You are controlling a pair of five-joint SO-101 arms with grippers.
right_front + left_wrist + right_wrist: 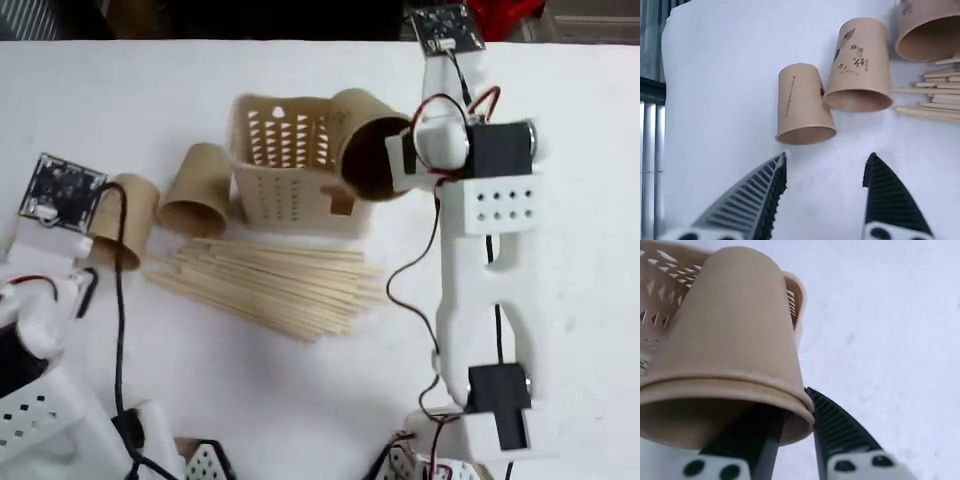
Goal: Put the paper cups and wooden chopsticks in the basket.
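Paper cup point(372, 150), rim pinched in our right gripper point(792, 407), overhangs the basket point(285, 195) at its two o'clock corner; released here, we fear it topples outside. Our left gripper point(825, 165) gapes.

High view: fixed overhead, looking down over the table point(200, 90) from its near side. Left wrist view: low behind the left gripper point(827, 157), facing lying paper cups point(802, 107), with chopsticks point(935, 95) at right. Right wrist view: very close on the held cup point(730, 325) at the basket point(660, 280). The high view covers both patches.

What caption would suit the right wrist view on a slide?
Right gripper pinching a cup by its rim, basket behind.
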